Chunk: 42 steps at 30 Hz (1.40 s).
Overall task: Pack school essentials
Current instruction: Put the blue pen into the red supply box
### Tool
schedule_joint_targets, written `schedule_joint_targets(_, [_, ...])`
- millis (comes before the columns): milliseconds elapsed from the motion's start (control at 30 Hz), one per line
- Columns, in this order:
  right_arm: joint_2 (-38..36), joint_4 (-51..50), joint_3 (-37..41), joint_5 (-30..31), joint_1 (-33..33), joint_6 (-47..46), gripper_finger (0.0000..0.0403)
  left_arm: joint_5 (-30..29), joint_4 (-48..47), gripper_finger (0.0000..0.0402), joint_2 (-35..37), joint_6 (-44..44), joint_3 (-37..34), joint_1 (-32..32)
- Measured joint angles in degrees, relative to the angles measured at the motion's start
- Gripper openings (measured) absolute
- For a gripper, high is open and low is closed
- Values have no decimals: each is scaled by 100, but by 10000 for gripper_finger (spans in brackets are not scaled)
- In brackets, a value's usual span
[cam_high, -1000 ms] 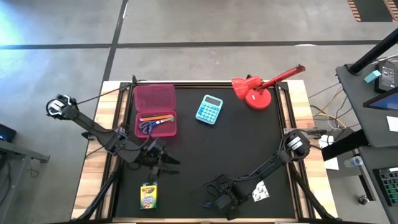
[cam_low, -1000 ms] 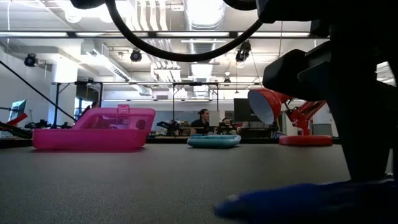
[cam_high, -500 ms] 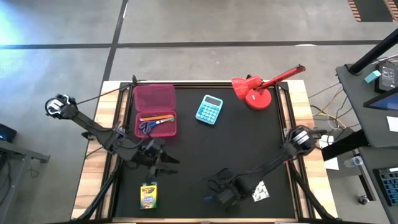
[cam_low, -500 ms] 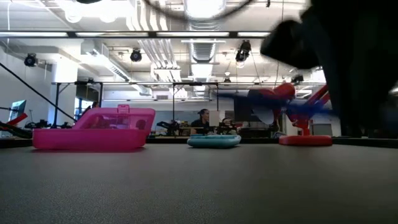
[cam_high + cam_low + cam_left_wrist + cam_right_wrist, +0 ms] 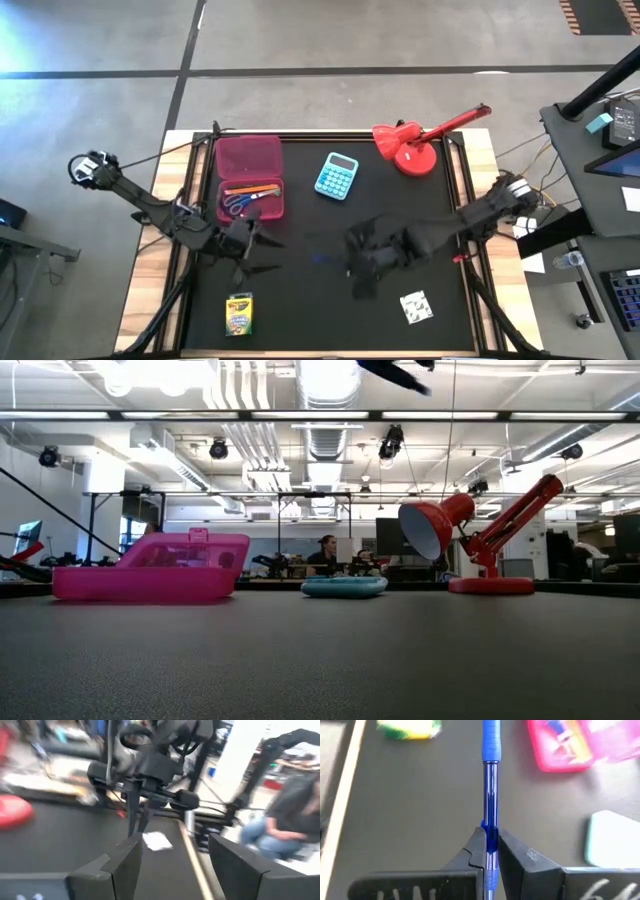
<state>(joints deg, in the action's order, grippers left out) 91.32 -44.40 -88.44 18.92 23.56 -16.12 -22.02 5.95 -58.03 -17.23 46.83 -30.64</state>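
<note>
Jaws of the right gripper (image 5: 490, 845) pinch the pen (image 5: 490, 780), clear only from its wrist; left gripper (image 5: 170, 857) is spread.

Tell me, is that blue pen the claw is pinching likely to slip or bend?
Probably not bend: the blue pen runs dead straight out from the right gripper. It might pivot or slip, since the fingers pinch it at just one spot partway along. Set down, its round barrel would likely roll.

A pink open case (image 5: 150, 568), a turquoise calculator (image 5: 344, 587) and a red desk lamp (image 5: 478, 540) stand across a dark tabletop (image 5: 320, 660); people sit beyond.
</note>
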Motion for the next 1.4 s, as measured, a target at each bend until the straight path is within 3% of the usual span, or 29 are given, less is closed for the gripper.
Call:
schedule_joint_targets(200, [-530, 784, -7, 302, -722, 561, 19, -714, 996, 210, 101, 1795, -19, 212])
schedule_joint_targets(333, [-615, 1774, -7, 262, -1051, 1236, 19, -1283, 1792, 210, 85, 2378, -9, 481])
schedule_joint_targets(567, [-616, 2976, -7, 191, -1473, 1982, 19, -1349, 2325, 210, -10, 2360, -24, 1008])
schedule_joint_targets(767, [-602, 3530, -7, -137, -1740, 2059, 19, -1320, 2582, 210, -337, 2355, 0, 1210])
schedule_joint_targets(1033, [-587, 3712, -11, -287, -1798, 2263, 20, -1311, 3689, 208, -713, 2362, 9, 1592])
schedule_joint_targets(1200, [-587, 3772, -11, -284, -1877, 2281, 20, -1146, 3716, 172, -737, 2358, 20, 1716])
schedule_joint_targets(1400, [-587, 3767, -11, -280, -1993, 2277, 20, -1091, 3717, 80, -742, 2360, 24, 1860])
